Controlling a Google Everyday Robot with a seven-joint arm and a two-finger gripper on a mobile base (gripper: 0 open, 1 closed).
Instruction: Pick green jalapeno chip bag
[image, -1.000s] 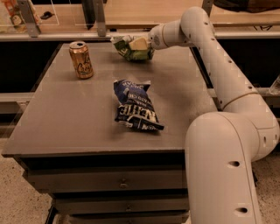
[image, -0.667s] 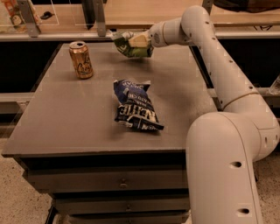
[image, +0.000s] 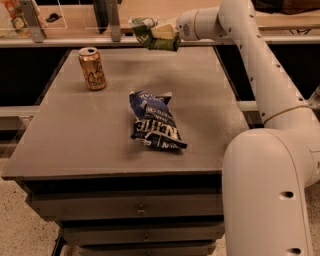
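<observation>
The green jalapeno chip bag (image: 150, 35) is a small wrinkly green bag with a pale patch. It hangs in the air above the far edge of the grey table (image: 75, 130), held in my gripper (image: 162, 32). The gripper is shut on the bag's right side, at the end of my white arm (image: 250, 55), which reaches in from the right. Part of the bag is hidden behind the fingers.
A gold soda can (image: 92, 68) stands upright at the table's far left. A dark blue chip bag with white lettering (image: 154, 121) lies flat near the middle. A rail and shelf (image: 65, 42) run behind the table. Drawers sit below the tabletop.
The gripper has lifted the green bag up off the table's far edge and carried it slightly right. The can and blue bag have not moved.
</observation>
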